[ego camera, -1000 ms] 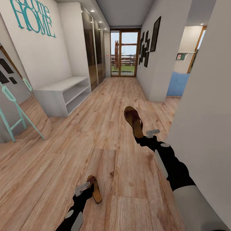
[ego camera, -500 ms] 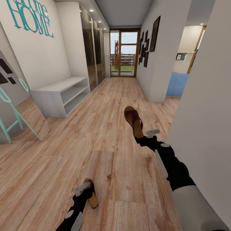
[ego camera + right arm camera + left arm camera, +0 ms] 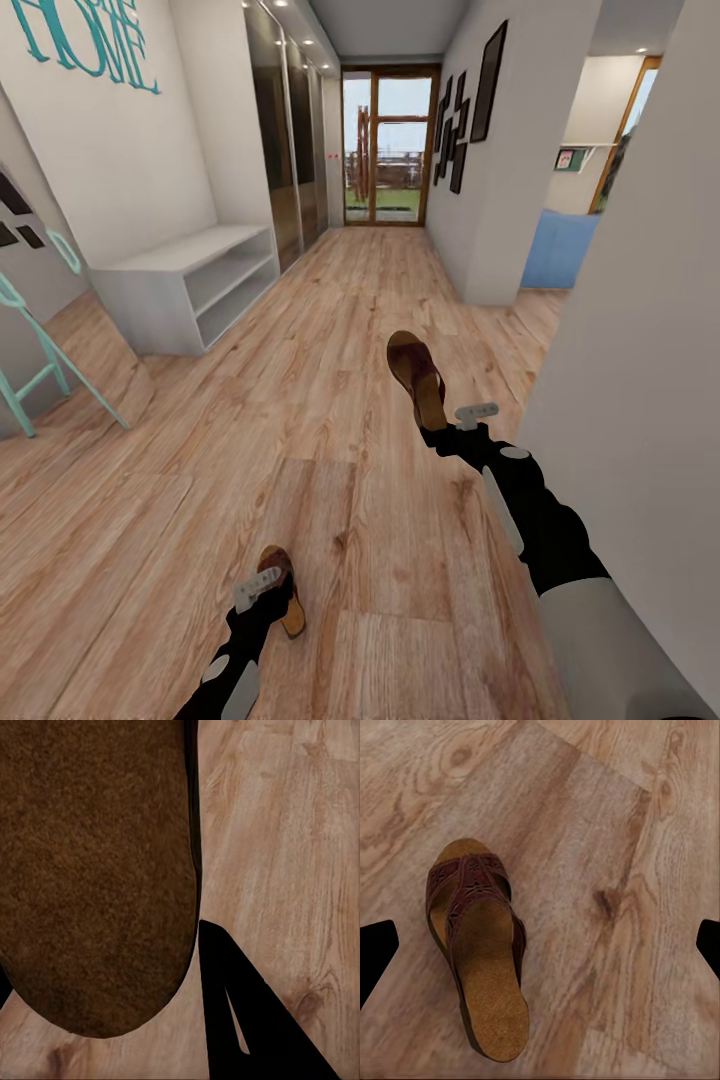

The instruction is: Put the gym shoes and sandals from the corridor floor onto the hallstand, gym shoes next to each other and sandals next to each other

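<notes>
One brown sandal point(image 3: 415, 372) sticks forward from my right gripper point(image 3: 452, 425), which is shut on its heel end above the corridor floor point(image 3: 330, 300); its tan footbed point(image 3: 90, 870) shows close in the right wrist view beside a black finger point(image 3: 240, 1012). The second sandal point(image 3: 285, 600) lies flat on the planks, partly hidden by my left gripper point(image 3: 262, 592). Seen from the left wrist, that sandal point(image 3: 480, 952) lies below the open left gripper point(image 3: 544, 945), whose fingertips stand wide apart. The light-grey hallstand point(image 3: 185, 285) stands by the left wall. The gym shoes are out of view.
A teal chair frame point(image 3: 40, 360) and a mirror lean at the near left. A white wall point(image 3: 640, 350) runs close along my right arm. Dark wardrobe doors point(image 3: 275, 150) follow the hallstand, and a glass door point(image 3: 385, 150) ends the corridor.
The whole head view has shifted, with the hallstand and wall drifting left and up. The floor sandal now sits further under my left gripper. The right gripper still holds its sandal.
</notes>
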`<state>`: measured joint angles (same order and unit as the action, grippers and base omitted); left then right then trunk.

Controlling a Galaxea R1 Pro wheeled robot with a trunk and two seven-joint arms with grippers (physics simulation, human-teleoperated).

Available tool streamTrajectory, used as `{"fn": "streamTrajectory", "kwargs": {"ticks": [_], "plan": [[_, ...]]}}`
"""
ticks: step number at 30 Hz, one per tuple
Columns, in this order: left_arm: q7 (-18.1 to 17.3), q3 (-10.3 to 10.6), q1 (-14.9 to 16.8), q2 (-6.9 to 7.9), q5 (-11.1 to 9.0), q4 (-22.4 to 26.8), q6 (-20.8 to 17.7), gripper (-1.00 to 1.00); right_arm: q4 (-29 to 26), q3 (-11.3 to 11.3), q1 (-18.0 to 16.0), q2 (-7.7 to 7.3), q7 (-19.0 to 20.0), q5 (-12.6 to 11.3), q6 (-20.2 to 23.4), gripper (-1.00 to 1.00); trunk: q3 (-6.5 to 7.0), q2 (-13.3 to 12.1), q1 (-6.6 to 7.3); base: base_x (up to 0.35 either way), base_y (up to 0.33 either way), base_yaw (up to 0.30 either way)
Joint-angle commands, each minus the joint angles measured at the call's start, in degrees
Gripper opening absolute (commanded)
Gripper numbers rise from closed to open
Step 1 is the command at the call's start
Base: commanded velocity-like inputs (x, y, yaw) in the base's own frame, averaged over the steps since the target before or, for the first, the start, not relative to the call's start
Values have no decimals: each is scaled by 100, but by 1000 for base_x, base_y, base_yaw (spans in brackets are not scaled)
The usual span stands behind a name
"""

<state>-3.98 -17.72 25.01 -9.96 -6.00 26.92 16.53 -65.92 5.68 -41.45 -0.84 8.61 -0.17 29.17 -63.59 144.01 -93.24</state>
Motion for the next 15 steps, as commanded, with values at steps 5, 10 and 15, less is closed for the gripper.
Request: {"fn": "streamTrajectory", "kwargs": {"ticks": [5,10,15], "plan": [[-42,-21,3,-4,-59,-3,8,100,-9,7,-3,-4,-9,-27,36,-100,-47,3,2,0,0,0],[-42,-21,3,-4,-59,-3,8,100,-9,8,-3,-4,-9,-27,36,-100,-54,3,2,0,0,0],[-42,-21,3,-4,-59,-3,8,100,-9,6,-3,-4,-9,-27,36,-100,-142,8,-9,0,0,0]]}}
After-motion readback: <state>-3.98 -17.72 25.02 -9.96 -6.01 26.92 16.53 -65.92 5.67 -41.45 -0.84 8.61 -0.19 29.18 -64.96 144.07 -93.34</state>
